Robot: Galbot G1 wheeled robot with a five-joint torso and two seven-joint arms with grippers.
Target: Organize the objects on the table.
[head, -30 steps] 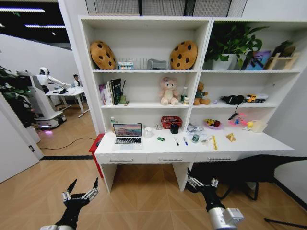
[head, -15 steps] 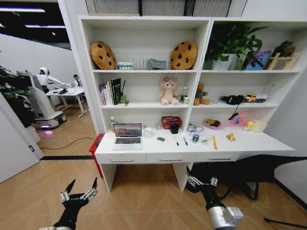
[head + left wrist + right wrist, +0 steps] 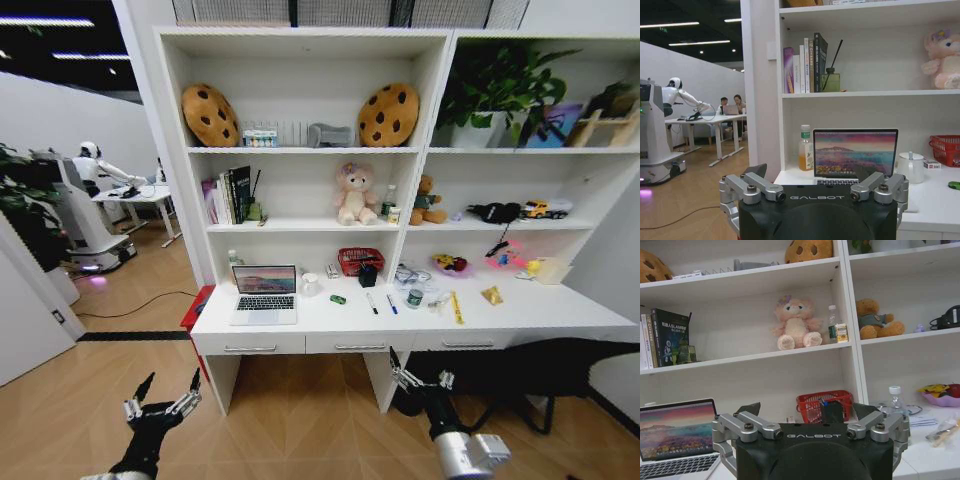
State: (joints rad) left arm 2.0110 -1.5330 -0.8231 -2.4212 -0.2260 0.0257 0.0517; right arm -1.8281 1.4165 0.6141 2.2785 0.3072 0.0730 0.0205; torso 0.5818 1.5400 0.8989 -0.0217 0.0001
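Table (image 3: 330,322): long white desk with three drawers, standing beyond both claws, which hang higher than its top in front of it.
Laptop (image 3: 265,294): open on the table's left part, screen lit, ahead of the left claw; in the left wrist view (image 3: 855,155) it rises straight behind that claw's fingers.
Basket (image 3: 359,260): red, at the back of the table, beyond the right claw; the right wrist view (image 3: 824,406) puts it just behind that claw's body.
Mug (image 3: 311,284): white, just right of the laptop, between the two claws' lines of sight.
Bottle (image 3: 805,148): orange drink, green cap, just beside the laptop's far edge.
Left claw (image 3: 161,403): at the robot's left, well short of the table; fingers spread wide, nothing between them.
Right claw (image 3: 420,379): at the robot's right, in front of the table's right half; fingers parted, holding nothing.
Black pen (image 3: 371,303): flat on the table, beyond and slightly left of the right claw.
Blue pen (image 3: 392,304): just beside the black pen, apart from it, nearly in line with the right claw.
Car (image 3: 338,298): tiny, green, between laptop and pens, left of the right claw's line.
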